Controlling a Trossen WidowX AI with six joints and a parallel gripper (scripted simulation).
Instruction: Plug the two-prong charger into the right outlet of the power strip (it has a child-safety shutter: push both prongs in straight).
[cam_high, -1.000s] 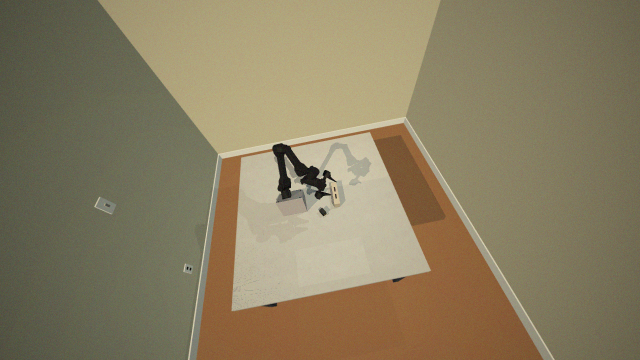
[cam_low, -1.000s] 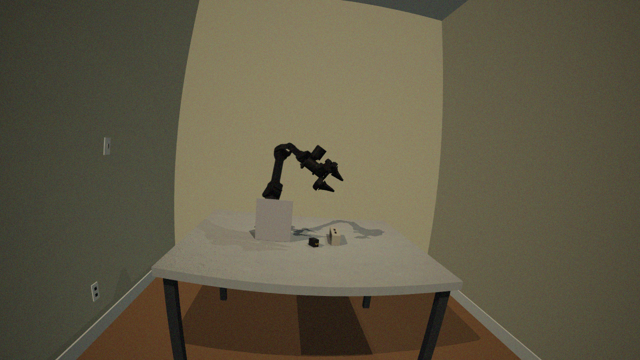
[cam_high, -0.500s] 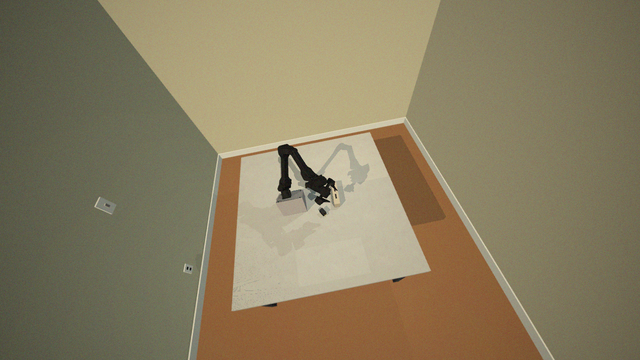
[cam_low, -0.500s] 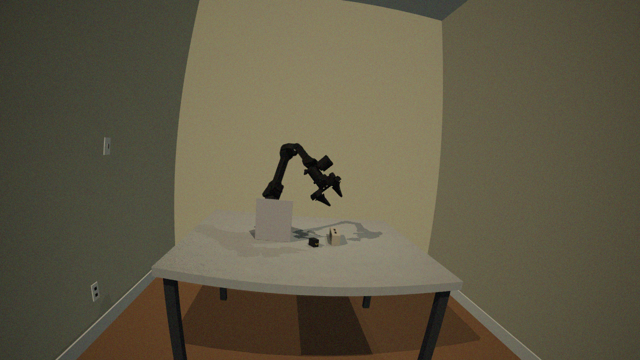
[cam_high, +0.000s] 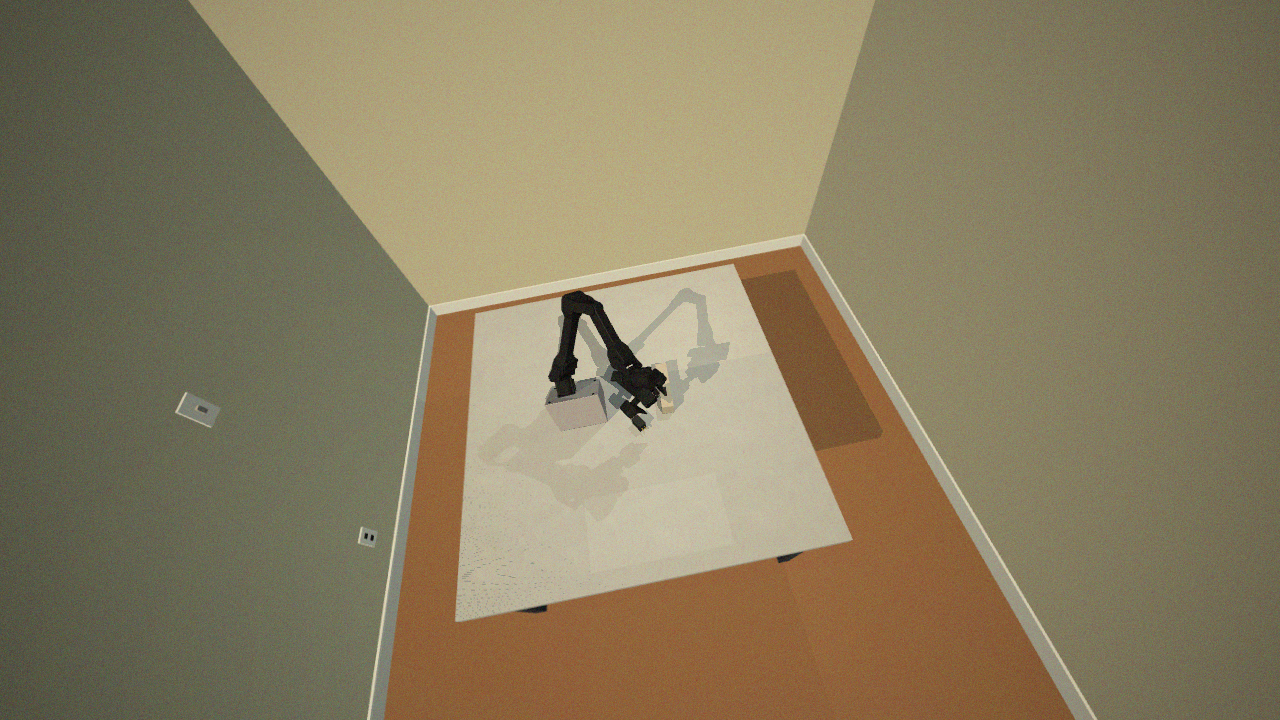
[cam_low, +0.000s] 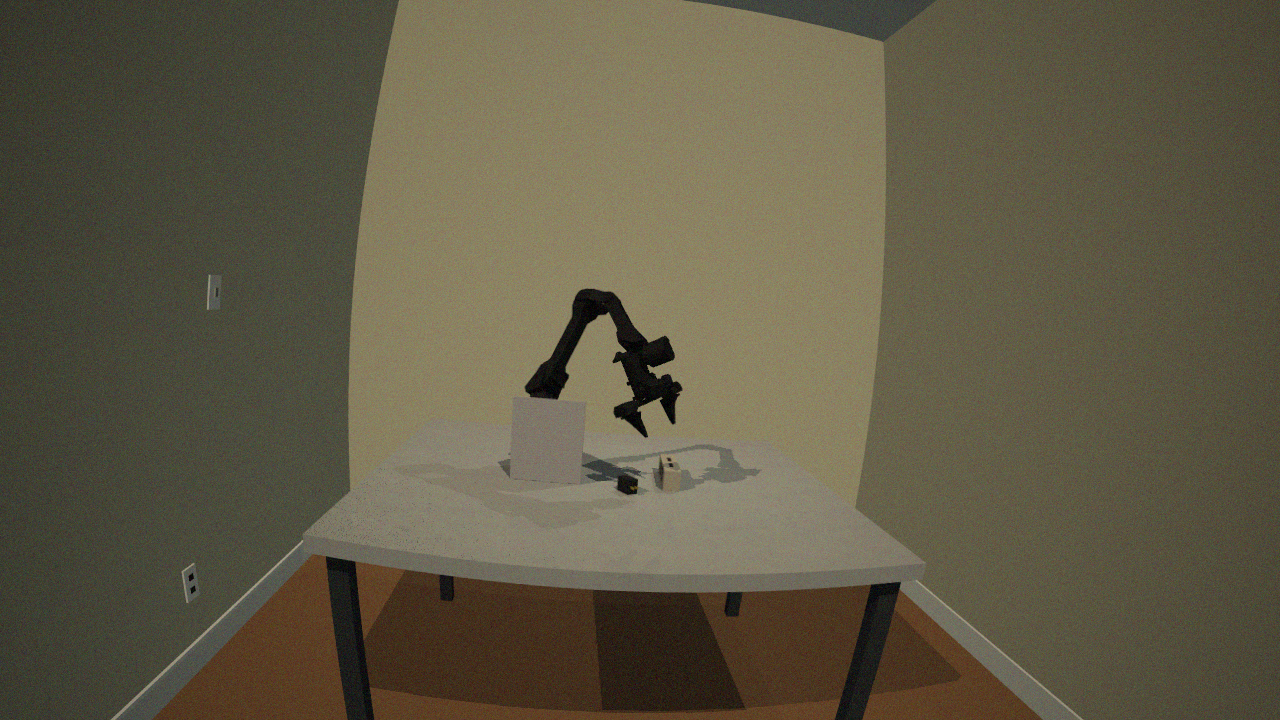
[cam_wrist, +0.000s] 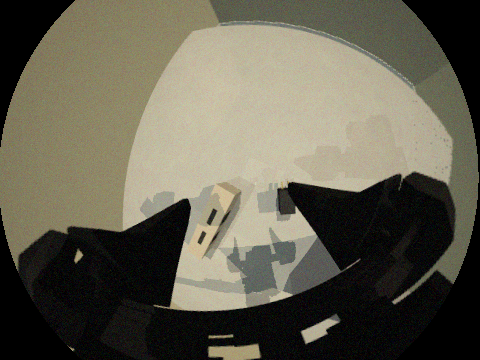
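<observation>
The tabletop (cam_low: 716, 537) is standing on dark legs over a brown floor (cam_low: 268, 662). A white box (cam_low: 546, 440) is sitting on it toward the far left, carrying the arm's base. To the right of the box, the black charger (cam_low: 628, 484) is lying just beside the cream strip (cam_low: 669, 473), apart from it. Arm shadows are falling across the tabletop around them.

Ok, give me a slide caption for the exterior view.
Open, empty claw hangs above the black charger and cream power strip on the table.
</observation>
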